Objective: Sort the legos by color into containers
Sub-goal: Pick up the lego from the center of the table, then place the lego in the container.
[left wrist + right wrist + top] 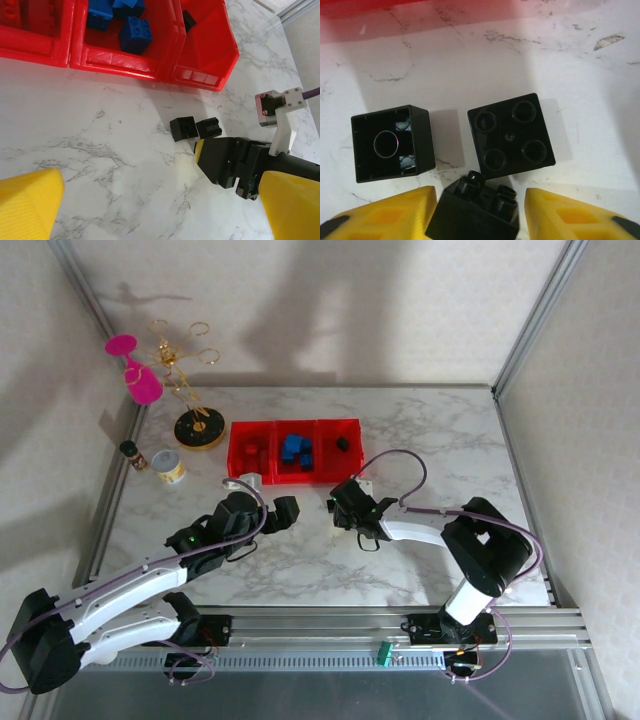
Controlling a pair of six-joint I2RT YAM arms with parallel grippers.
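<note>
Three joined red containers (293, 472) (115, 65) stand at the back. The left one holds red legos (250, 452), the middle one blue legos (297, 448) (134, 34), the right one a black lego (343, 444) (188, 20). Two black legos lie on the marble in front, one hollow side up (392, 142) (182, 127), one studs up (511, 135) (210, 127). Just in front of them my right gripper (479, 212) (340, 505) is shut on a third black lego (470, 222), which is tilted between the yellow fingers. My left gripper (160, 210) (280, 510) hangs wide open over bare marble to their left.
Left of the bins are a small tin can (172, 468), a dark bottle (131, 452), a gold wire stand on a black base (198, 428) and a pink glass (140, 375). The white piece by the bins' front left corner is part of my left gripper's camera mount. Metal rails edge the table.
</note>
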